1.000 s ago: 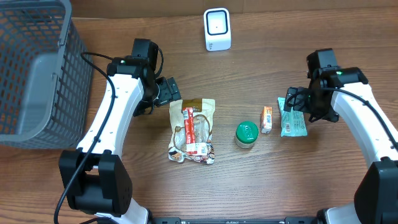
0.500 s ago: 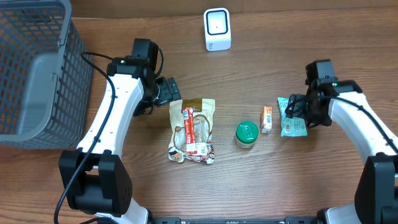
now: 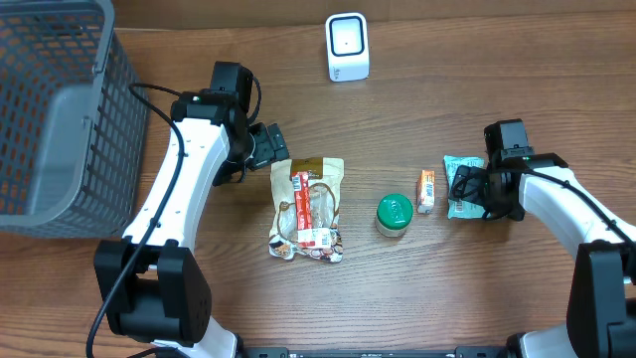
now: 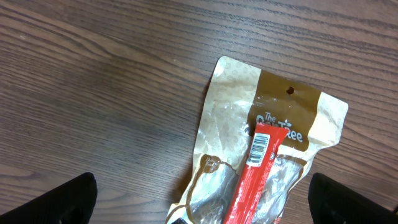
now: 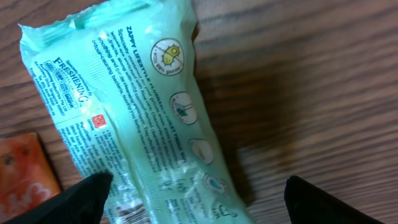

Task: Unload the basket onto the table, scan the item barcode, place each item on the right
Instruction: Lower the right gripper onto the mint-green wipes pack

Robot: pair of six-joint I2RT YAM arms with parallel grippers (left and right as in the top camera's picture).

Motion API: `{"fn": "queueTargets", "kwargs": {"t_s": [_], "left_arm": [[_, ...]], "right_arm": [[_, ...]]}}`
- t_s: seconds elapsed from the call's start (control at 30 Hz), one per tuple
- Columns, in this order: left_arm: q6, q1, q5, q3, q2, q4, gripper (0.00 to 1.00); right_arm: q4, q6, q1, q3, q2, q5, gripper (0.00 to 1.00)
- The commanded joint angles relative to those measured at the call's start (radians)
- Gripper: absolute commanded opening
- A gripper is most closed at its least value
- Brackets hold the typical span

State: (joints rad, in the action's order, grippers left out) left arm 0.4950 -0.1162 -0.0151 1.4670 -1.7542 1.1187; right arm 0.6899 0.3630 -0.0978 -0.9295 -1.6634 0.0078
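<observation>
Mint-green wipes packet (image 5: pixel 143 112): flat on the tabletop (image 5: pixel 298 74), directly beneath the right gripper (image 5: pixel 205 202). Its long axis runs obliquely away from the gripper, its narrow width between the spread, empty jaws. Right arm nearest. Left gripper (image 4: pixel 208 199): released, hovering over a brown snack pouch (image 4: pixel 273 124), well apart from the packet. Scanner (image 3: pixel 347 47): beyond both grippers.

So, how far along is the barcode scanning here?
Done: nothing visibly; every item lies on the table, away from the scanner. In hand: the open right gripper straddles the green packet, not yet gripping; the open left gripper hovers over the brown pouch. Left: grasp, lift, present it to the scanner.
</observation>
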Motion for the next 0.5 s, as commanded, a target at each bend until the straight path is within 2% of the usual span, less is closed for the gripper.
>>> {"fn": "queueTargets", "kwargs": {"t_s": [0.0, 0.23, 0.47], "left_arm": [[0.006, -0.002, -0.004, 0.021, 0.023, -0.001, 1.0], [0.006, -0.002, -0.004, 0.021, 0.023, -0.001, 1.0], [0.006, -0.002, -0.004, 0.021, 0.023, -0.001, 1.0]], "right_arm": [[-0.004, 0.061, 0.005, 0.021, 0.016, -0.094, 0.92], [0.043, 0.06, 0.004, 0.027, 0.016, -0.119, 0.79], [0.092, 0.056, 0.004, 0.019, 0.017, -0.197, 0.77]]}}
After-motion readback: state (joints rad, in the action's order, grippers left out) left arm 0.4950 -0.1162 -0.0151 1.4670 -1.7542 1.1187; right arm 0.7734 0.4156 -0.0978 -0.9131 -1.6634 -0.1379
